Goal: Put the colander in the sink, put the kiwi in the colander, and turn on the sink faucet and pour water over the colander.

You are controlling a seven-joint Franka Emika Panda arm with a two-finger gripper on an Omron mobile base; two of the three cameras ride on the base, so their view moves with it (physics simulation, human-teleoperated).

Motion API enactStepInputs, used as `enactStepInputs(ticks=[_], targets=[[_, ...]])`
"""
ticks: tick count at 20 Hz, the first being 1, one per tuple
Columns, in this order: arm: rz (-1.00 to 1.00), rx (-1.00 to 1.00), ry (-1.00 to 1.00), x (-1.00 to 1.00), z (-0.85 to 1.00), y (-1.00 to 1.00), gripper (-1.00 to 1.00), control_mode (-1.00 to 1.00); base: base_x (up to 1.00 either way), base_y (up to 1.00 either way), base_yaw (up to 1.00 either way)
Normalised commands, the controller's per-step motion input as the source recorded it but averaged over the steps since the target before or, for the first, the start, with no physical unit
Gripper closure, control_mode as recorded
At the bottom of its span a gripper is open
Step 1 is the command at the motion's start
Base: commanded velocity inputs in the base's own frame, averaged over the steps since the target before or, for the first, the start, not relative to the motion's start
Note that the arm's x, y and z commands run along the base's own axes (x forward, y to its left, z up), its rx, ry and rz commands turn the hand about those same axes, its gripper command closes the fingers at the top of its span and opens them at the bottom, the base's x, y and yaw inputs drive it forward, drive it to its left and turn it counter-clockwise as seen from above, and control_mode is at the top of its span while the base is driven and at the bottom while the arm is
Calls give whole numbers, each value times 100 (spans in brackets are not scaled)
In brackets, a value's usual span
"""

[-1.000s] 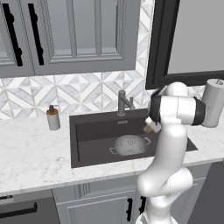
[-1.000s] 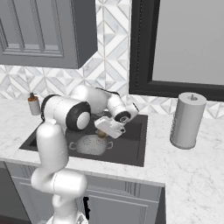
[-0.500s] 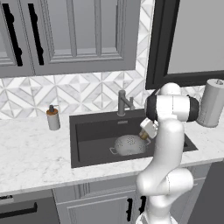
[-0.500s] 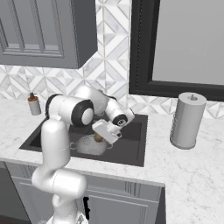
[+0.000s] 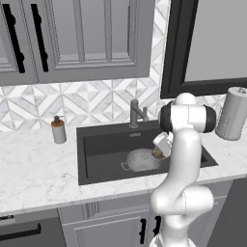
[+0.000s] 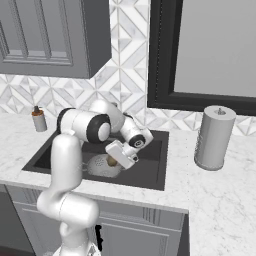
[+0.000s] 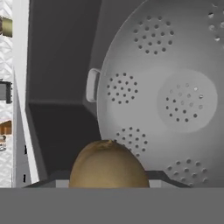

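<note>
Kiwi (image 7: 108, 164) sat between the jaws, which held it at a middling spread, and the gripper (image 6: 113, 161) hung just above the right rim of the colander (image 5: 141, 159). Colander rested on the floor of the sink (image 5: 96, 161), right of middle, so the first step looked done and the drop of the fruit was the step in hand.

To do it well, I judged the hand should travel a little farther over the bowl before letting go, because the hand view put the kiwi over the near edge of the colander and not over its centre. A release from there could send the fruit off the rim and onto the sink floor. Lowering the hand into the bowl first would cut the fall and stop the kiwi from bouncing out. The jaws should part only enough to free it, then lift straight up, clear of the loop handle. The faucet (image 5: 136, 113) stood at the far edge of the sink, and its lever waited for the next step.

The hand view showed the hole clusters in the colander, one loop handle and the kiwi's brown skin close up. The left base view showed the faucet, the soap dispenser (image 5: 59, 130) on the counter (image 5: 34, 169) to the left, and the paper towel roll (image 5: 233, 114) at far right.
</note>
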Motion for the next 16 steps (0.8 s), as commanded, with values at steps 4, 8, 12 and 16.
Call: enactStepInputs(ticks=[4,8,12,16], targets=[[0,0,6,0,-10,0,100,-100,0,0,0],[0,0,6,0,-11,0,100,-100,0,0,0],[0,0,2,1,-15,2,100,-100,0,0,0],[0,0,0,4,-12,3,100,-100,0,0,0]])
